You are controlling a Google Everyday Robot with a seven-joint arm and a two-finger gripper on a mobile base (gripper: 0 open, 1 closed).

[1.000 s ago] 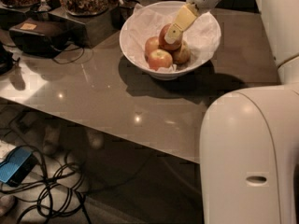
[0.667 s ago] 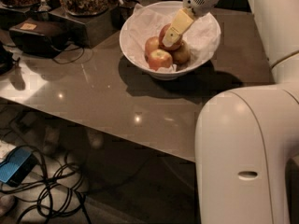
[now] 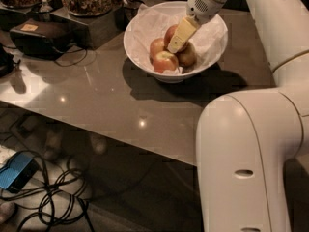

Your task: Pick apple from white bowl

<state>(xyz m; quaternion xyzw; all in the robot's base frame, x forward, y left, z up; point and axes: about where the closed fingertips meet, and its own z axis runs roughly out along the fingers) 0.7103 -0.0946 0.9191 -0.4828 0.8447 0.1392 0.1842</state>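
Gripper [image 3: 175, 43]: lower in the bowl [image 3: 140, 40] than a second ago, against the apple [image 3: 168, 34]; apart or together, cannot tell.
Apple: rear of bowl, unlifted.
Bowl: on tabletop [image 3: 106, 98].
Meaning: grasp probably near.

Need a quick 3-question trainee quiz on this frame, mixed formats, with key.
1. Multiple choice: where is the gripper? A) over the nut containers B) down in the white bowl, at the apples C) under the table
2. True or false: crumpled white paper lines the white bowl.
3. Fill in: ___ apples show in the bowl.
Key: 1 B; 2 true; 3 four.
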